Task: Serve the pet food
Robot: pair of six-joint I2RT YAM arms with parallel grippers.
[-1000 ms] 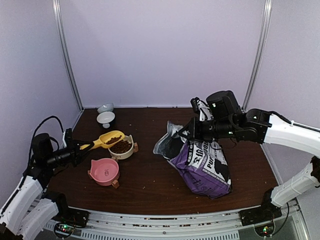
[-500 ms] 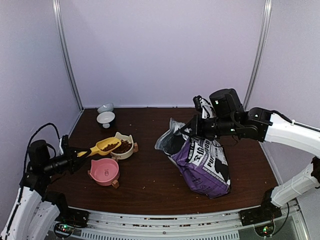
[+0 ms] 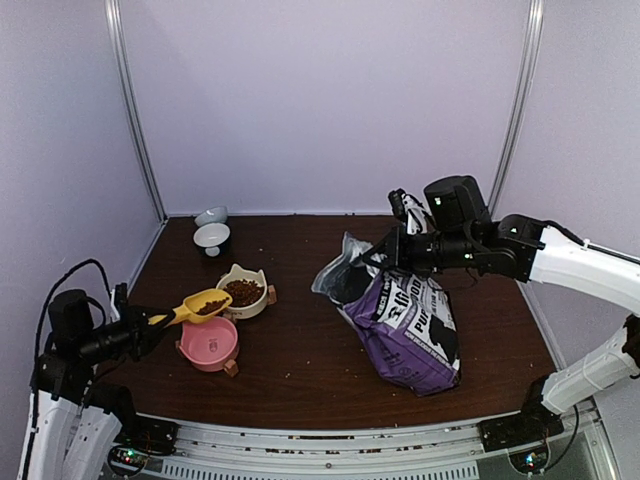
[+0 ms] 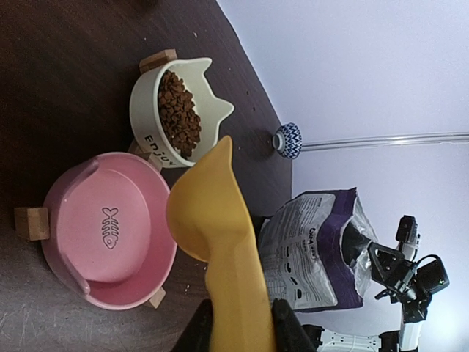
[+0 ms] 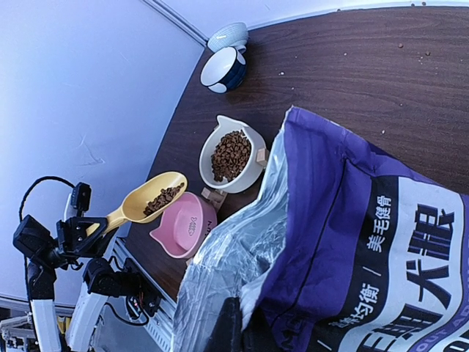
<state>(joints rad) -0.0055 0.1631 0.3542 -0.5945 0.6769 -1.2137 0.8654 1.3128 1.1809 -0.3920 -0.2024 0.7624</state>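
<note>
A: How is the large purple-and-white printed foil bag [image 3: 405, 325] placed, well to the right of the pink fish-marked ceramic bowl [image 3: 209, 345]?

B: It is laid tilted back, and its open upper edge is pinched by the right gripper [image 3: 382, 260]. The mouth is judged to be held open and steady that way.

A: And the cream cat-eared ceramic bowl [image 3: 244, 293]?

B: It is set just behind the pink bowl and is already filled with kibble. The pink bowl is seen bare.

A: Where is the pet food [image 3: 212, 307] to be served?

B: A small heap is carried in the yellow plastic scoop [image 3: 200, 304], whose handle is clamped by the left gripper [image 4: 243, 331]. The scoop is held level beside and above the pink bowl's far rim, presumably so that nothing is spilled before tipping.
</note>
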